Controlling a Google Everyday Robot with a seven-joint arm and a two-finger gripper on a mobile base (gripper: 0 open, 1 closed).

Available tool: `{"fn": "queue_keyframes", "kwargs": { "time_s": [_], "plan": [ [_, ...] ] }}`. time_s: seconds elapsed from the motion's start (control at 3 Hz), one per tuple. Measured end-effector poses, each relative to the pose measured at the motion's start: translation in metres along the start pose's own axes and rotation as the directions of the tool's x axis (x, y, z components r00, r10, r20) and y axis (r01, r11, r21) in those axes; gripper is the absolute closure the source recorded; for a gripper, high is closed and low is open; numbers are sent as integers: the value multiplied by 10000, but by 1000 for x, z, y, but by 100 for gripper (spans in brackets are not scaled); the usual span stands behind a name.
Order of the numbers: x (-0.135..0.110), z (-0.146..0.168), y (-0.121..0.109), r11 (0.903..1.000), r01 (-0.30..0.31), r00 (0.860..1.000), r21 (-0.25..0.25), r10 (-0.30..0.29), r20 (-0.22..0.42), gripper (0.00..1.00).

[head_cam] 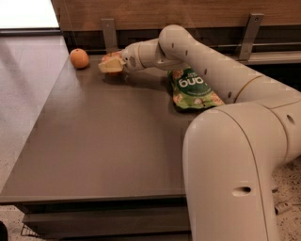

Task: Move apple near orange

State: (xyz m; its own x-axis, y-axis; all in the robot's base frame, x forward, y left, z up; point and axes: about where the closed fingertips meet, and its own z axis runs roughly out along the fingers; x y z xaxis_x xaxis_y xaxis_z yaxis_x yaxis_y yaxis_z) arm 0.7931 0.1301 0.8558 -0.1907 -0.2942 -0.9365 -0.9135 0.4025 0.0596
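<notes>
Apple (113, 56) sits at the upper left of centre in the frame, and we see only a rounded patch of its red-pink skin above the gripper's finger and a sliver below it. The jaws are closed in on the fruit: one flat, cream-coloured finger (108, 67) lies across its front, hiding most of it. We cannot tell whether the apple touches the table (108, 141) or hangs just above it; a soft shadow lies beneath.

To the left, near the apple but apart from it, we find the orange (79, 58), one small matte ball close to the table's far left corner.

The arm (211, 66) is smooth, glossy off-white, made of thick tubular segments that run from the lower right up to the gripper. Under it lies one crinkled green bag (192, 87) with white lettering, flat on the tabletop. The table is a single dark grey-brown slab with a dull sheen.

Behind it we count two grey metal brackets (109, 32) (250, 33) fixed to a wood panel (188, 12). Pale speckled floor (23, 94) shows at the left
</notes>
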Motion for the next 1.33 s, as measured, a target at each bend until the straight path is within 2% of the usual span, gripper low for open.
{"fn": "queue_keyframes", "kwargs": {
  "time_s": [0.33,0.67,1.33],
  "plan": [
    [16,24,5,9996,-182,9997,-208,185,144,100],
    [15,26,7,9995,-210,9996,-239,214,192,98],
    [14,26,7,9995,-210,9996,-242,215,191,37]
  ]
}}
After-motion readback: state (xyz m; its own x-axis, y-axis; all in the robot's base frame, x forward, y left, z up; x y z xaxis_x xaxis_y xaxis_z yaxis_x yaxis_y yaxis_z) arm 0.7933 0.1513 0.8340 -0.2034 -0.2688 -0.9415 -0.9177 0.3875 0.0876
